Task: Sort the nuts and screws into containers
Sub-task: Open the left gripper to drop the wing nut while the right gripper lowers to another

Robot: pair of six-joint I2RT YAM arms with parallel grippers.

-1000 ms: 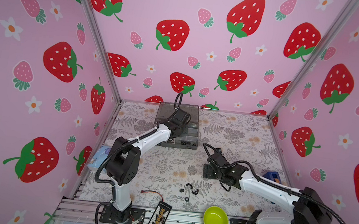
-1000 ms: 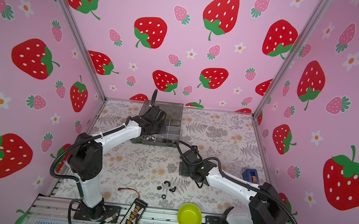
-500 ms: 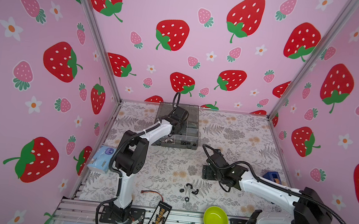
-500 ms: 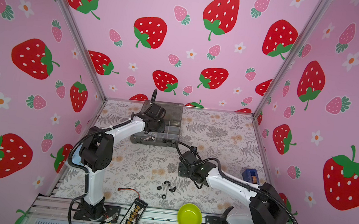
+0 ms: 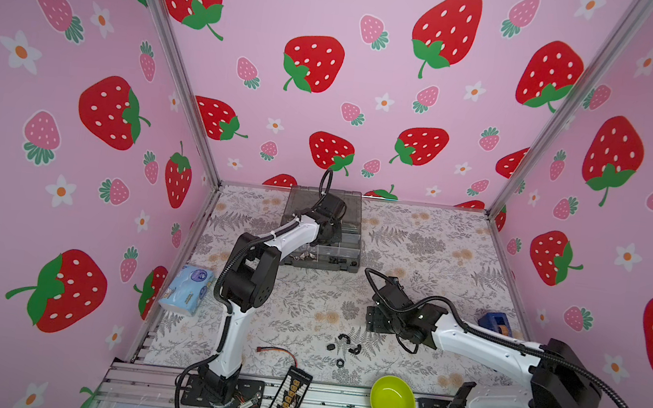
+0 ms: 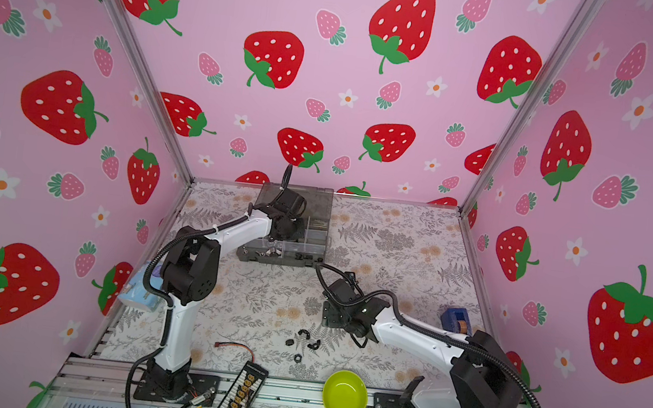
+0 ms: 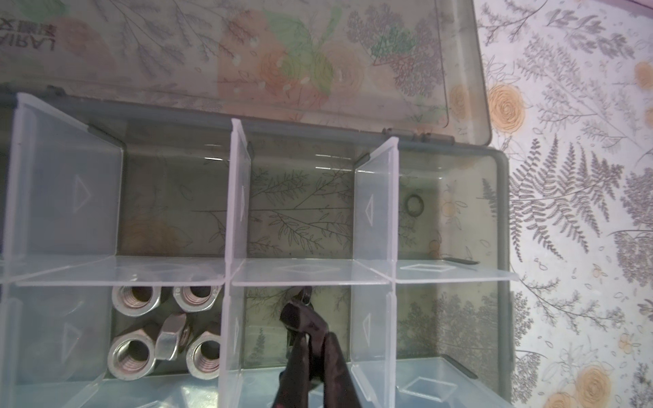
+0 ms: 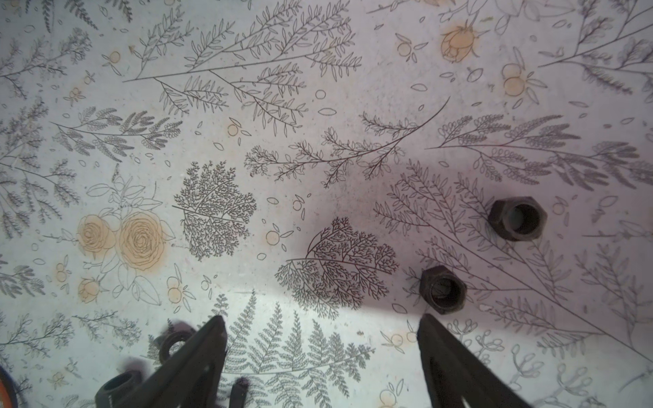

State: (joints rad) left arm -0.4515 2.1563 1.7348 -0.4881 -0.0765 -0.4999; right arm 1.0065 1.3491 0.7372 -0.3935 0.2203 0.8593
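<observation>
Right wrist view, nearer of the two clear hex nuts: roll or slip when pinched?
This black hex nut lies flat, hole up: probably won't roll; pushed, likely slides on the mat. Flat sides should take a firm pinch if squared to the fingers.

The left arm (image 5: 292, 232) is extended forward with the elbow raised, and the left pincer (image 7: 302, 316) is held shut (aimed downward). The right arm (image 5: 480, 342) is stretched low toward the middle, and the right pincer (image 8: 321, 318) is spread wide.
</observation>
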